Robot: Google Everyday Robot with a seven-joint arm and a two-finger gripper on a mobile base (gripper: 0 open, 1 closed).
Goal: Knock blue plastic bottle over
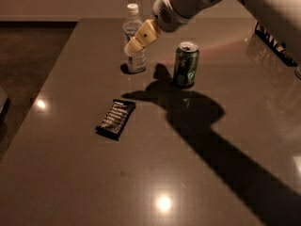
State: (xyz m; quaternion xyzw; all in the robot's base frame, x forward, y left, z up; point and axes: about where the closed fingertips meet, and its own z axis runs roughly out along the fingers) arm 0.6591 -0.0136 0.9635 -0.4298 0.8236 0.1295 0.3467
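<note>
Nearest on the table [70,173] we note a dark packet [115,119], then the green can [186,64]. Farther back the blue plastic bottle [136,62] stands upright. The arm slants down from upper right; the gripper [130,47] overlaps the bottle's label. The gripper is open.

The gripper [131,46], in the upper middle of the frame, is pale yellowish-tan and blocky. Behind it the arm [188,1] swells into a smooth, rounded off-white casing with a patch of tiny perforations, widening toward the upper right corner.
</note>
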